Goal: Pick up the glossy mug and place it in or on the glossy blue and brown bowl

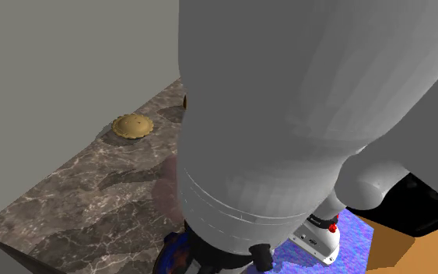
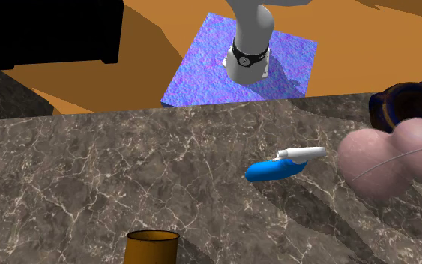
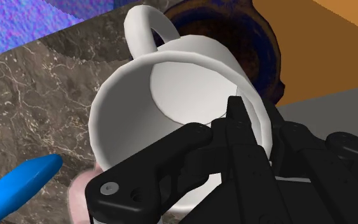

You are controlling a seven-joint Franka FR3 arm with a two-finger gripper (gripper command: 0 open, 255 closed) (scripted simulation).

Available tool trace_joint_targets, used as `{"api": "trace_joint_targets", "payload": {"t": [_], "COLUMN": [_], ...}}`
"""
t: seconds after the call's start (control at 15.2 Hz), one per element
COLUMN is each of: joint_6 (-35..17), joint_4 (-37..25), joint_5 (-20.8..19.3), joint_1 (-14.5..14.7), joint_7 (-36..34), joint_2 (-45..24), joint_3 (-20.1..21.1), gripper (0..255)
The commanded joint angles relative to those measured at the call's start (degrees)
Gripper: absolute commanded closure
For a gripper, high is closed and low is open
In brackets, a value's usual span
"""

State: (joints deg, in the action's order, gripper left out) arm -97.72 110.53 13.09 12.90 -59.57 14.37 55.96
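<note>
We pinch the white mug [image 3: 171,95] by its wall, one finger of the gripper [image 3: 258,130] inside it, just beside the dark blue and brown bowl [image 3: 260,44] above the marble counter [image 3: 44,83]; we judge it mid-carry, needing a short shift over the bowl, then lowering.
</note>
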Motion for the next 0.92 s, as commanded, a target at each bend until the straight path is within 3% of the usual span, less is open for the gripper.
{"api": "trace_joint_targets", "payload": {"t": [0.0, 0.86], "joint_6": [-1.47, -11.71], "joint_4": [0.77, 9.19], "joint_5": [-0.35, -1.48], "joint_1": [-0.08, -0.39], "joint_7": [-0.75, -1.72], "joint_2": [-0.77, -3.31], "joint_3": [0.91, 3.61], "gripper": [255, 255]}}
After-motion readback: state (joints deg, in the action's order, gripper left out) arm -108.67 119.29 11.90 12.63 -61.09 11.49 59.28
